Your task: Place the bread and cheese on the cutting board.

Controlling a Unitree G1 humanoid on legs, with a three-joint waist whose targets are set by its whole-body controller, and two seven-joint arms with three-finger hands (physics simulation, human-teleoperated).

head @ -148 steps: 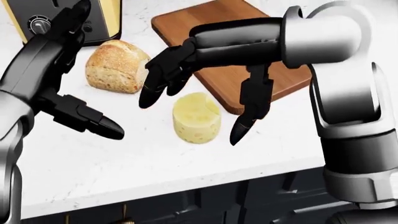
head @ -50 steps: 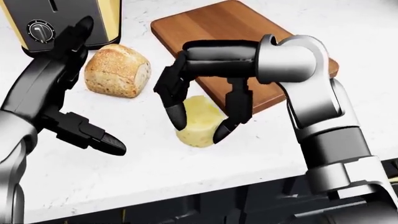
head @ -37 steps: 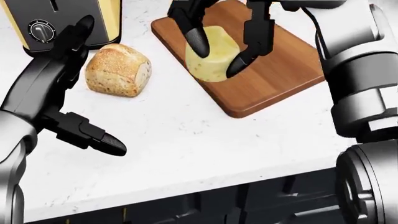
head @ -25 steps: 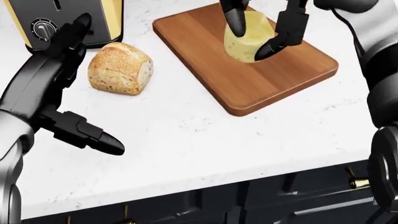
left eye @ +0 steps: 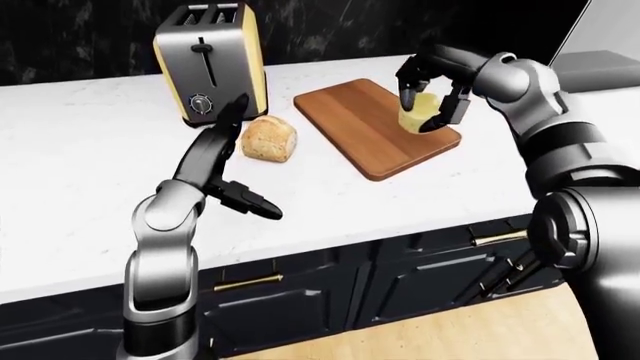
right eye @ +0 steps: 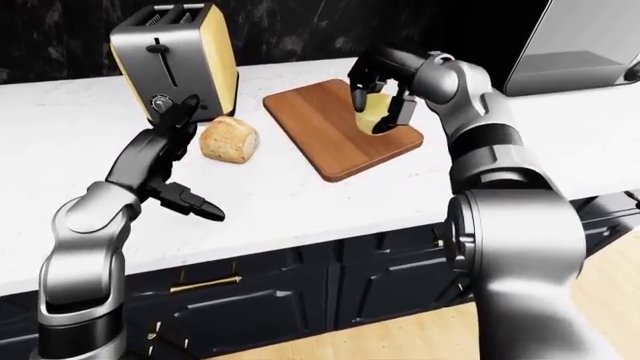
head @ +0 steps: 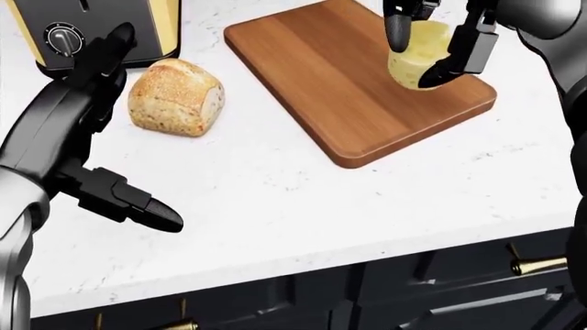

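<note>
A pale yellow block of cheese (head: 418, 62) sits at the right end of the wooden cutting board (head: 321, 75), with my right hand (head: 427, 51) closed round it from above. A crusty bread roll (head: 174, 97) lies on the white counter just left of the board, below the toaster. My left hand (head: 101, 130) hovers open over the counter left of the bread, fingers spread, touching nothing. The same layout shows in the left-eye view: cheese (left eye: 420, 114), board (left eye: 365, 127), bread (left eye: 269, 139).
A silver and yellow toaster (left eye: 208, 62) stands on the white counter (head: 303, 199) above the bread. Dark cabinet doors with brass handles (head: 541, 263) run below the counter edge. A dark wall lies behind; a steel appliance (right eye: 580, 45) shows at the top right.
My right hand closed on the cheese on the counter, lifted it and carried it up and right onto the board's right end. The left hand and the bread stayed put.
</note>
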